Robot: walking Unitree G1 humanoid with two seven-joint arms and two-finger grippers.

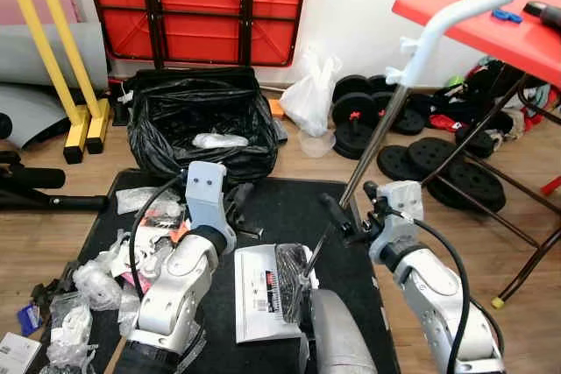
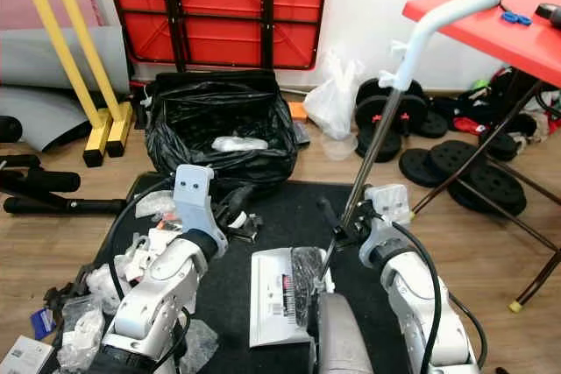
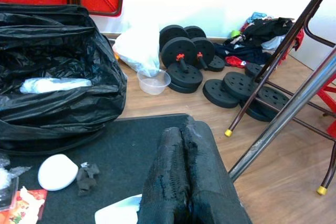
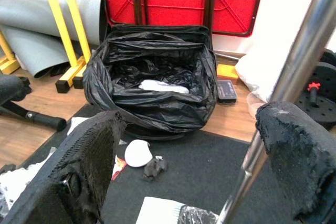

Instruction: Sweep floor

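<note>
On the wooden floor (image 1: 526, 216) lies a black mat (image 1: 289, 208), and at its far edge stands an open bin lined with a black bag (image 1: 197, 120), a pale wrapped item resting inside it. Behind the bag a folded red table (image 1: 197, 6) leans against the white wall, with yellow bars (image 1: 66, 50) off to the robot's left. To the robot's right stands a red folding table (image 1: 491, 19), and black weight plates (image 1: 438, 155) lie on the floor under and beside it, next to a white plastic bag (image 1: 311, 94). The broom (image 1: 412, 76), the thing for sweeping, rises at a slant from the mat, its metal pole passing up to a white curved handle near the red table's edge. The right gripper (image 4: 210, 177) is spread wide around the pole: in the right wrist view the shaft runs between the two fingers (image 4: 299, 156), close to one of them, though contact cannot be told. The left gripper (image 3: 189, 177) hovers over the mat with its fingers pressed together, holding nothing. A white printed paper (image 1: 259, 291) lies on the mat between the two arms, crumpled clear wrappers (image 1: 96, 286) litter the mat's left side, and a small white disc (image 3: 58, 171) sits beside a dark scrap near the bag.
</note>
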